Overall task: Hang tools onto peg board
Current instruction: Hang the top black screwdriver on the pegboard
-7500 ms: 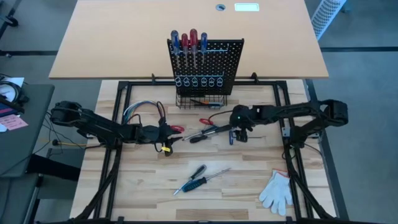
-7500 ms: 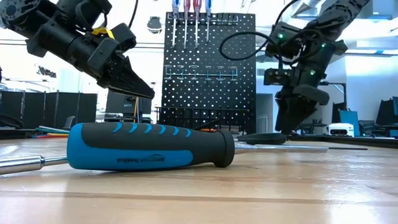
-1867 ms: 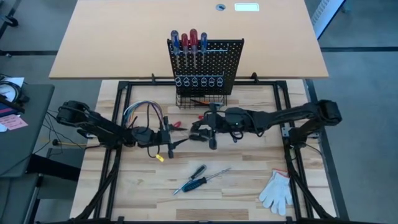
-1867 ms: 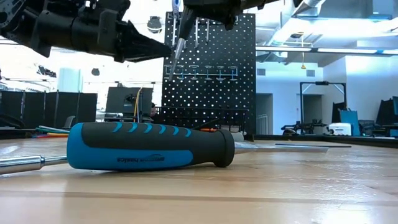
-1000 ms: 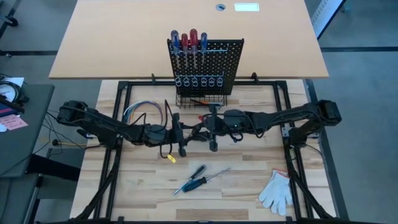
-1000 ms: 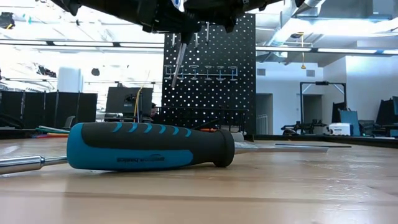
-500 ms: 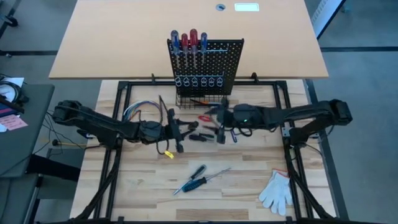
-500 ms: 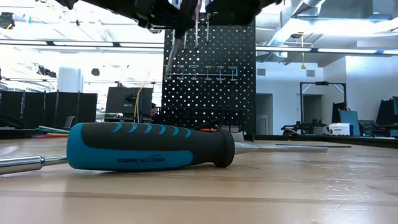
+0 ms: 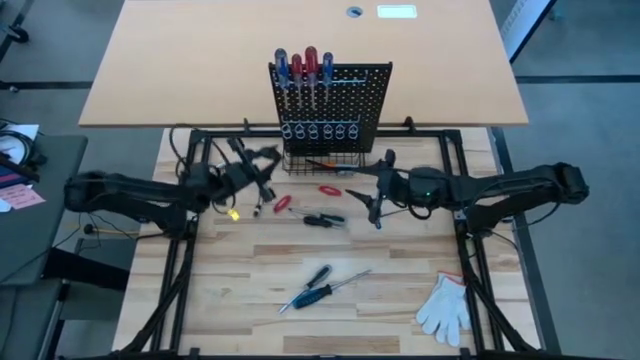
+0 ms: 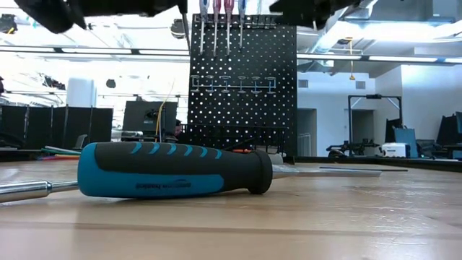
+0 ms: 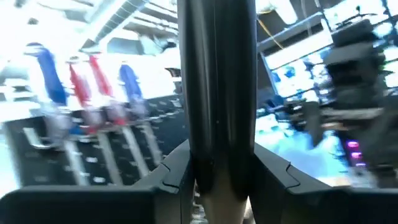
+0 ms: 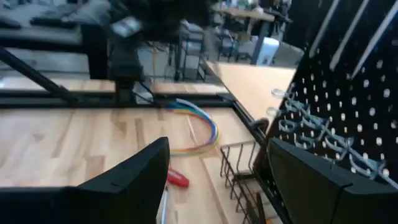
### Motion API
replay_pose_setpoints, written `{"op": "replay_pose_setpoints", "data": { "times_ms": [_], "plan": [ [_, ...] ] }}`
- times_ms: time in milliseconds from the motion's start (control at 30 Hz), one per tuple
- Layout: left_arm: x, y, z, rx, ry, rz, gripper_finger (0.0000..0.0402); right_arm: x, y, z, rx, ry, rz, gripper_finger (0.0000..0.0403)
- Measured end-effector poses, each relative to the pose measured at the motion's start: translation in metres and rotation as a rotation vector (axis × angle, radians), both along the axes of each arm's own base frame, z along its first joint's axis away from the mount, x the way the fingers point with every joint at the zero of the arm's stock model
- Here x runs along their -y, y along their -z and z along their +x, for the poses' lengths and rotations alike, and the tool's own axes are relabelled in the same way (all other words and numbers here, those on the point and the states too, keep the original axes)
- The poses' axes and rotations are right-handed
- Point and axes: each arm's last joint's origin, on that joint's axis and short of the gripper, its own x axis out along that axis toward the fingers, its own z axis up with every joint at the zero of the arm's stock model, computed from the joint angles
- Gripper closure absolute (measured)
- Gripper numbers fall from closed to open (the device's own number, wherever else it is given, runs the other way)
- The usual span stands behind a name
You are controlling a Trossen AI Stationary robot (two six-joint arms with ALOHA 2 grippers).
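Note:
The black peg board (image 9: 345, 100) stands upright at the table's far middle, with red and blue screwdrivers (image 9: 303, 65) hanging in its top row. My left gripper (image 9: 262, 168) is raised left of the board's basket and shut on a dark-handled screwdriver (image 11: 216, 93). My right gripper (image 9: 373, 192) hovers open to the right of the basket with nothing between its fingers (image 12: 130, 180). On the table lie red pliers (image 9: 328, 190), a red-handled tool (image 9: 283, 203), a black screwdriver (image 9: 325, 218), and a blue and a black screwdriver (image 9: 315, 285). My left gripper pinches the screwdriver's dark round handle (image 11: 217, 168) between its two fingers. The handle stands up across the wrist view in front of the peg board (image 11: 81, 155). The tool is lifted clear of the table, its thin shaft (image 10: 185, 22) pointing down below the fingers.
A white glove (image 9: 445, 305) lies at the near right corner. A wire basket (image 9: 320, 160) sits at the board's base, with coloured wires (image 12: 202, 127) to its left. The blue screwdriver (image 10: 170, 170) lies close before the low camera. The tan tabletop (image 9: 200, 70) lies behind.
The grippers met over the table's middle. My right gripper has opened, let go of the screwdriver and drawn back toward the right edge. My left gripper has carried the tool up and toward the far left, tipping its fingers upward.

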Motion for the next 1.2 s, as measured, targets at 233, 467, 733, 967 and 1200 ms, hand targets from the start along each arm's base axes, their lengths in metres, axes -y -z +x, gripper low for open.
{"op": "replay_pose_setpoints", "data": {
  "times_ms": [233,467,733,967,1200],
  "plan": [
    [-0.051,-0.013,-0.001,0.053,-0.089,0.002,0.0303,-0.001,0.000,0.001,0.001,-0.004,-0.008,0.0122],
    [-0.088,-0.002,0.007,0.005,-0.092,-0.076,0.0303,-0.001,0.000,0.001,0.001,-0.007,-0.009,0.0122],
    [-0.107,0.022,0.016,-0.048,-0.122,-0.146,0.0303,-0.001,0.000,0.001,0.000,-0.007,-0.009,0.0122],
    [-0.118,0.032,0.016,-0.052,-0.128,-0.242,0.0303,-0.001,0.000,0.001,-0.001,-0.007,-0.006,0.0122],
    [-0.123,0.039,0.015,-0.078,-0.129,-0.330,0.0303,-0.001,0.000,0.001,0.001,-0.007,-0.006,0.0122]
  ]
}}
